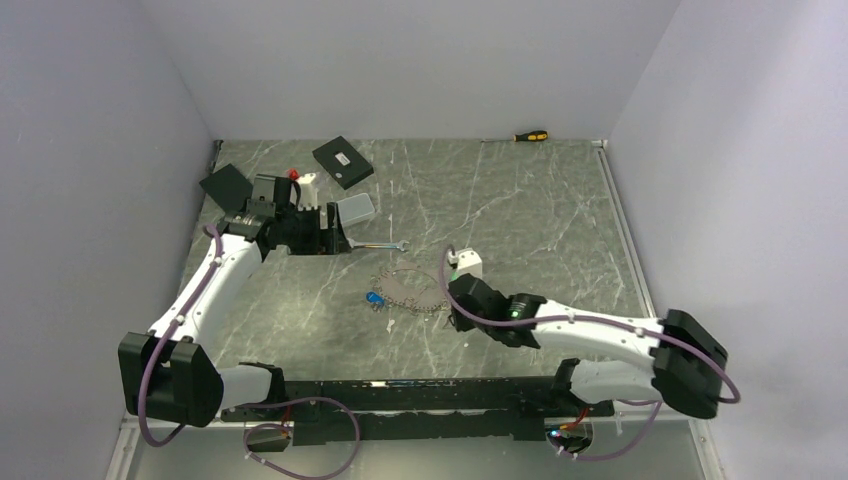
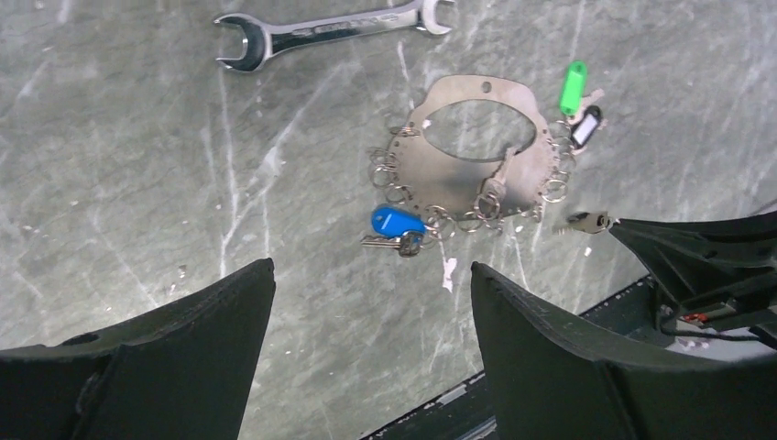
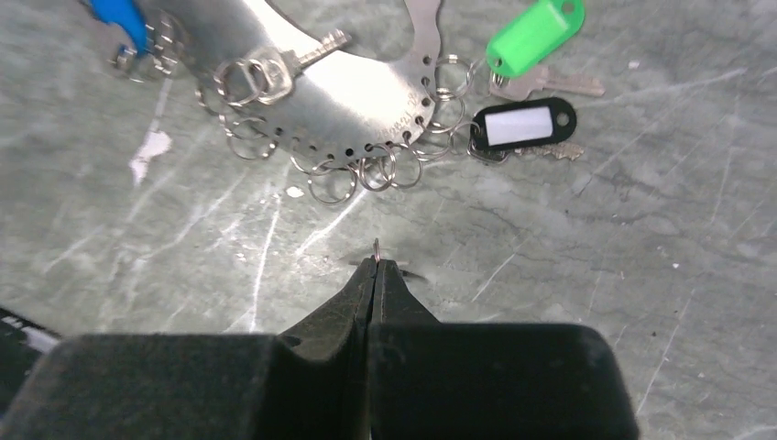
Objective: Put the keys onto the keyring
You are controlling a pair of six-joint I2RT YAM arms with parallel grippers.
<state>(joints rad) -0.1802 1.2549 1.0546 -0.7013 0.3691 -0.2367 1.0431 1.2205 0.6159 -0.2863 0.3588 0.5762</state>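
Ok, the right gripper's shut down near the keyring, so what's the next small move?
Probably lift the right gripper slightly and ease it toward the keyring. Its jaws look shut on a small key whose end pokes out in front, and empty rings lie just ahead.

keyring [image 1: 410, 288]: flat on the table [image 1: 560, 220], near its middle, ahead of both arms
wrench [image 2: 330, 29]: on the table behind the keyring, a little to the left, apart from it
single tagged key [image 2: 396, 221]: at the keyring's near-left edge
pair of tagged keys [image 3: 524, 126]: side by side at the keyring's right edge
loose key [image 2: 586, 220]: just right of the keyring, at the tips of the right end effector [image 3: 376, 268]
screwdriver [image 1: 530, 135]: at the table's far edge, well apart from the rest
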